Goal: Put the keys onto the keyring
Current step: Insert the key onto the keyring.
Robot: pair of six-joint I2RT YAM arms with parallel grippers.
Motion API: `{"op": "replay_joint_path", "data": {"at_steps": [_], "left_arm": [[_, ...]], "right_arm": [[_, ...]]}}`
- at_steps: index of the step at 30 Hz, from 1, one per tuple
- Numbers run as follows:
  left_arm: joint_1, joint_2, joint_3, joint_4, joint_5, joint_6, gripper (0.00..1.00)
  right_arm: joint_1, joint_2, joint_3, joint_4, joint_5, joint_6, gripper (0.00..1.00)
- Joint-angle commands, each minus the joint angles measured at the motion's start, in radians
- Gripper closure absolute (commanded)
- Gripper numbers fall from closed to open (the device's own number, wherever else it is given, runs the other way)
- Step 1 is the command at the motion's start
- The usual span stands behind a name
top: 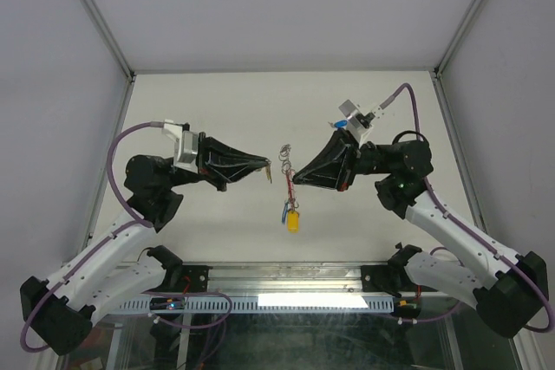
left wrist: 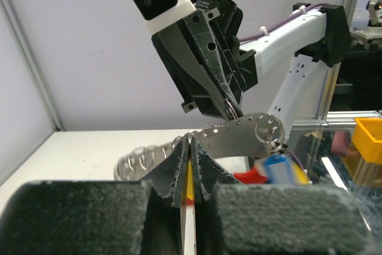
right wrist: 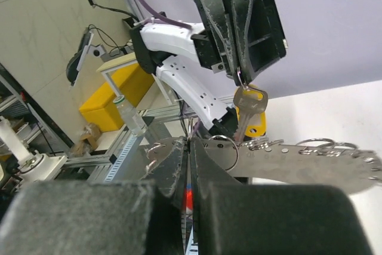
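My left gripper (top: 265, 172) is pinched shut on a brass key (right wrist: 249, 104) at mid-table; my right gripper (top: 295, 181) is clamped on the keyring (top: 284, 158), just right; a yellow-capped key (top: 293, 223) dangles nearer; key-to-ring contact indiscernible; red strip (left wrist: 253, 176) blurred.

L pincer (top: 265, 171) w/ key (top: 270, 178), R pincer (top: 294, 181) gripping keyring (top: 284, 162)
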Motion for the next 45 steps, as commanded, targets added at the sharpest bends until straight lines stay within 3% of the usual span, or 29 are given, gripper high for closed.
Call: {"op": "replay_joint_path", "data": {"at_steps": [1,7,18,45], "left_arm": [[0.007,0.012,0.058,0.106,0.095,-0.022,1.0],[0.006,0.01,0.067,0.111,0.125,-0.02,1.0],[0.006,0.013,0.076,0.126,0.162,-0.036,1.0],[0.006,0.011,0.061,0.206,0.2,-0.107,1.0]], "right_arm": [[0.006,0.011,0.034,0.195,-0.022,0.087,1.0],[0.082,0.028,0.076,0.032,0.11,-0.035,1.0],[0.2,0.064,0.116,-0.01,0.215,-0.082,1.0],[0.214,0.044,0.091,0.014,0.28,-0.079,1.0]]}}
